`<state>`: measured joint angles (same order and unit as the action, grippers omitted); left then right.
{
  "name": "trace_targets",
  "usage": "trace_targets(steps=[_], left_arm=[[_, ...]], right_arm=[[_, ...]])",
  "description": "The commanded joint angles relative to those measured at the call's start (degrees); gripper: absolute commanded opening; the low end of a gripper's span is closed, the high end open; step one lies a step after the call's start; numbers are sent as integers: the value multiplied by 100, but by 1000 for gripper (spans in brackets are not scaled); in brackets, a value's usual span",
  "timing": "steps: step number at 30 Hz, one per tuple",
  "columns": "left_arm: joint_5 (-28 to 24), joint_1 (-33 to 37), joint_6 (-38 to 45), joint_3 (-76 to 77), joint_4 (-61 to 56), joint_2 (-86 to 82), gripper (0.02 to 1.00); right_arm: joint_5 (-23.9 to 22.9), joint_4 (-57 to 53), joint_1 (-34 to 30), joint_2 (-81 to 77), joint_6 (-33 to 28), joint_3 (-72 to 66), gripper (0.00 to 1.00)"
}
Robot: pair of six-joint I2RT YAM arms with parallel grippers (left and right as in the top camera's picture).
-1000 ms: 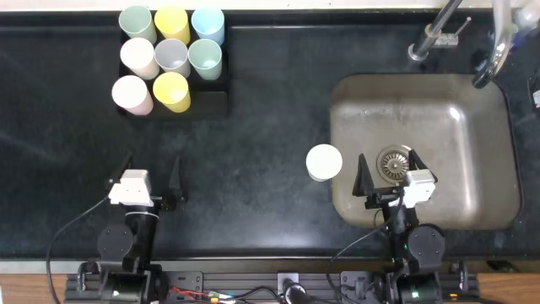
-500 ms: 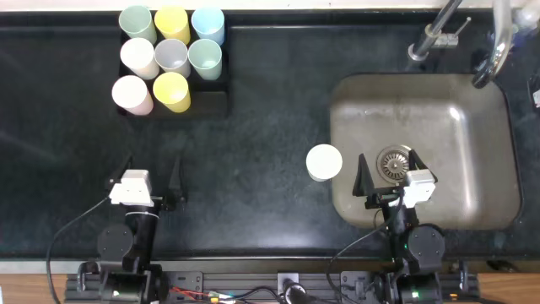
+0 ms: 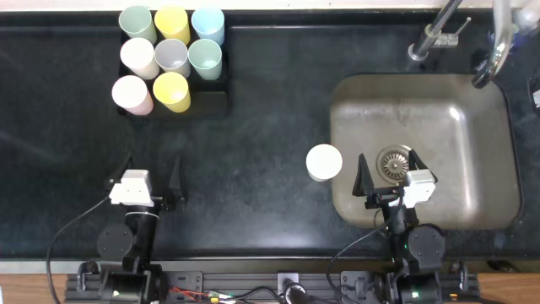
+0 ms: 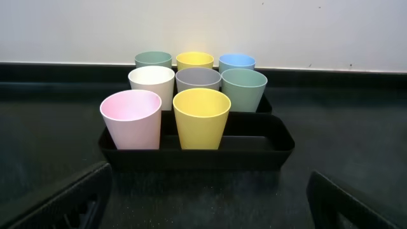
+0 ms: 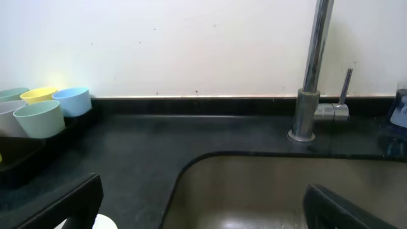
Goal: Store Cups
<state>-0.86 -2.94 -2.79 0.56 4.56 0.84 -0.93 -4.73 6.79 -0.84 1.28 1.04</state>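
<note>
Along the near edge of the bench [image 3: 253, 152] both arms sit folded low over their bases, wrists level and pointing toward the far edge. The left end effector [image 3: 152, 167] hangs above bare bench near the left side, its two fingers spread wide with nothing between them. The right end effector [image 3: 389, 167] is just as wide open and holds nothing; it hangs over the near part of the sink [image 3: 422, 110], which is set into the bench's right side with a faucet [image 3: 439, 29] at the far edge.

Nine cups show. Eight stand upright in a black tray [image 3: 211, 103] at the far left corner of the bench: two green, two yellow, one blue, one white, one grey and one pink, in rows of three, three and two. The tray's near right slot is vacant. The ninth, a loose white cup [image 3: 324, 162], stands on the bench just beside the sink's left rim, near the right end effector and well apart from the tray.
</note>
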Motion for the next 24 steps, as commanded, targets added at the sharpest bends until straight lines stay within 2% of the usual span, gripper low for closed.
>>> trace_targets(steps=[1,24], left_arm=[[-37,-35,94,-11,24,-68,1000],[-37,-35,96,-11,24,-68,1000]], right_arm=[[-59,28,33,55,0,-76,998],[-59,28,33,55,2,-76,996]])
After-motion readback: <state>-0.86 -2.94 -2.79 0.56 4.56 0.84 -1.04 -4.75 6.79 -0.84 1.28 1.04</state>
